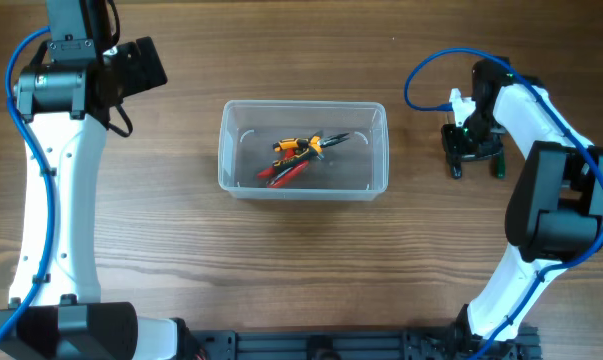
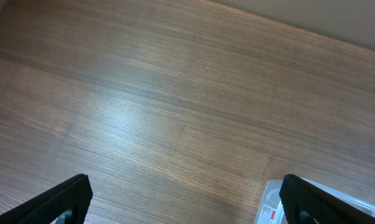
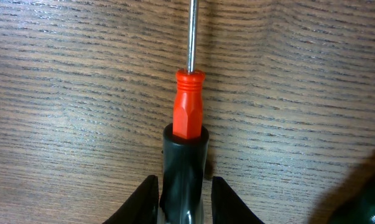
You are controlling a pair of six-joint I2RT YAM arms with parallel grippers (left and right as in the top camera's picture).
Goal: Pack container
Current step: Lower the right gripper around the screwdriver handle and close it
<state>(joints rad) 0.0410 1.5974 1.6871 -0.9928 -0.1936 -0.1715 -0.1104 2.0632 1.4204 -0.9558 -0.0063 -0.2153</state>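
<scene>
The clear plastic container (image 1: 303,184) stands mid-table and holds orange-and-black pliers (image 1: 299,146) and a red-handled tool (image 1: 284,174). Its corner also shows in the left wrist view (image 2: 271,208). My right gripper (image 1: 473,160) is down at the table to the right of the container. Its fingers (image 3: 184,202) are closed round the black handle of a screwdriver (image 3: 188,112) with a red collar and steel shaft, lying on the wood. My left gripper (image 2: 184,202) is open and empty, high over the table at the far left.
The wooden table (image 1: 181,260) runs all round the container. A blue cable (image 1: 421,75) loops above the right arm. A dark blurred shape (image 3: 367,199) sits at the lower right of the right wrist view.
</scene>
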